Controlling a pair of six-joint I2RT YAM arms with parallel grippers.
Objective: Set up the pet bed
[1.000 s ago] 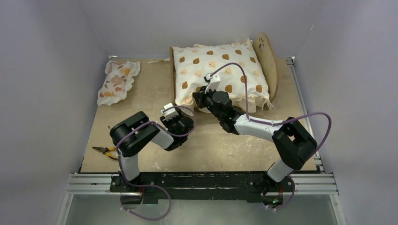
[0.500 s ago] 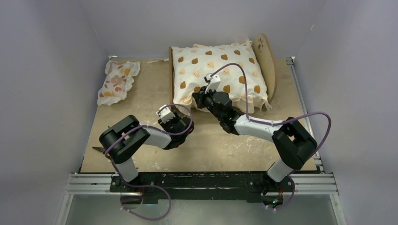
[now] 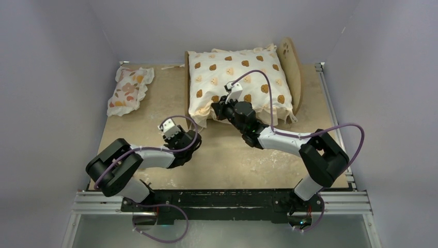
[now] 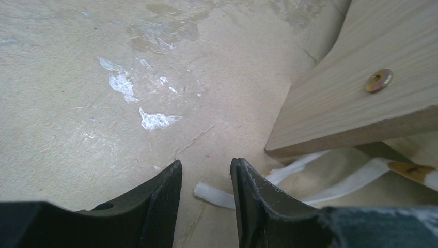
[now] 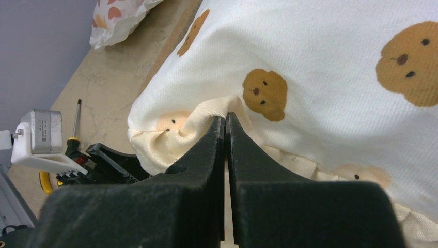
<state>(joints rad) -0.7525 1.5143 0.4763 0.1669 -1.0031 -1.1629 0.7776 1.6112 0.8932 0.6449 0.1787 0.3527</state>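
- On the left gripper (image 4: 205, 168), the jaws stand narrowly apart and hold nothing. The loose end of a white fabric tie (image 4: 214, 195) lies on the table just past their tips.
- On the right gripper (image 5: 225, 118), the jaws are pressed together. Cloth puckers at their tips, so they appear to pinch the near ruffle of the large cream bear-print cushion (image 5: 335, 77).
- The small light-wood pet bed (image 3: 295, 77) sits at 12 to 1 o'clock on the worn tan table (image 3: 232, 160), its paw-print headboard toward 3 o'clock. The cushion lies across it, hides its base and spills over the near rail.
- The step in hand looks like seating the cushion inside the frame. The next move probably calls for the left jaws to take the tie or the cushion corner at about 1 o'clock of them. Both arms could then draw the cushion square between the rails.
- The bed's wooden corner is close at 2 o'clock of the left jaws and could be knocked.
- Bare table lies from 4 round to 6 o'clock of the left jaws.
- The small floral ruffled pillow (image 3: 129, 88) lies well apart at 10 o'clock, near the back-left wall.
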